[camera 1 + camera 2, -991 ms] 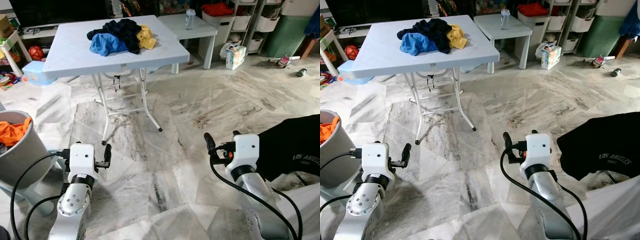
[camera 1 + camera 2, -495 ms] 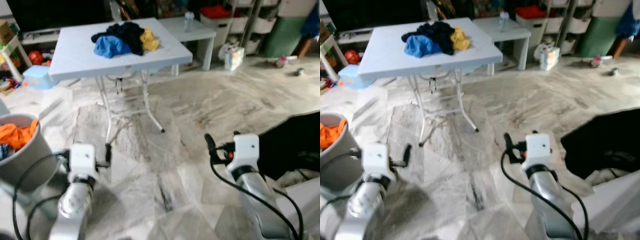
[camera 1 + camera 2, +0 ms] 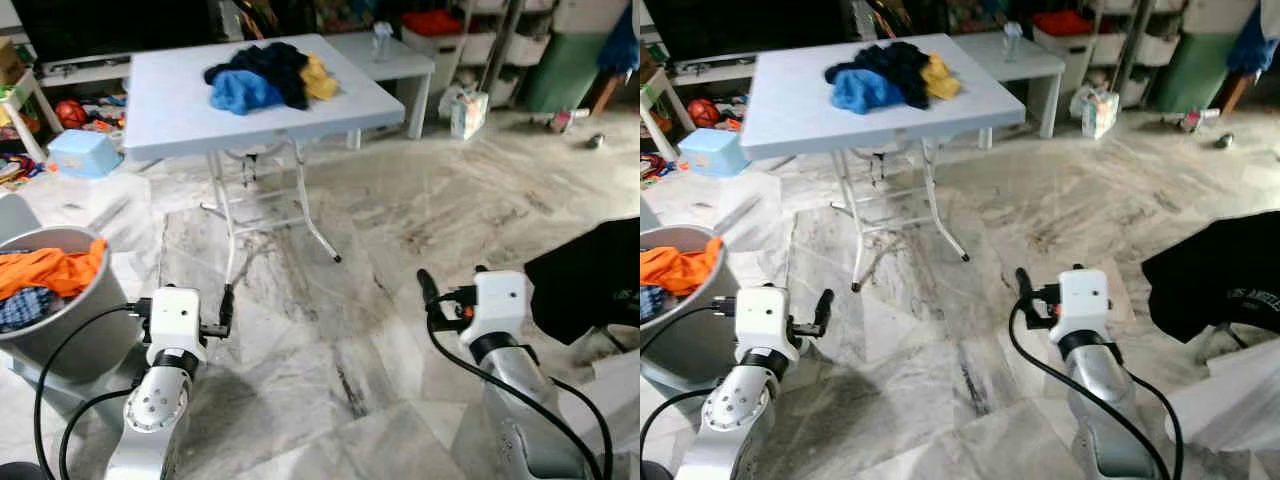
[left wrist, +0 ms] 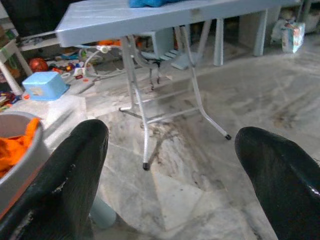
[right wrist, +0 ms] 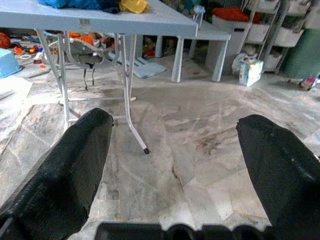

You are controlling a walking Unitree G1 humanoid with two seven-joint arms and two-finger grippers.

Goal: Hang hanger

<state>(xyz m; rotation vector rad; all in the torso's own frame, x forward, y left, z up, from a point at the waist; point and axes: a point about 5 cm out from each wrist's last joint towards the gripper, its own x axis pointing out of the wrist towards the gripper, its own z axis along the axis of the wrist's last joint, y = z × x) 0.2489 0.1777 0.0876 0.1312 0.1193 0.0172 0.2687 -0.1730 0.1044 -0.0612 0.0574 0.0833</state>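
left gripper [image 3: 226, 305] and right gripper [image 3: 424, 288] spread wide, holding nothing, carried low for walking | no hanger made out (black shirt [image 3: 590, 285] at right may hide 1) | clothes pile [image 3: 268, 75] on folding table [image 3: 180, 100] ahead

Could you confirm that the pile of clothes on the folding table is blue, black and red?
Not quite: the clothes on the folding table are blue, black and yellow, not red, as the left eye view shows.

Head cameras look down over marble floor; both wrist cameras face the folding table [image 4: 150, 20].
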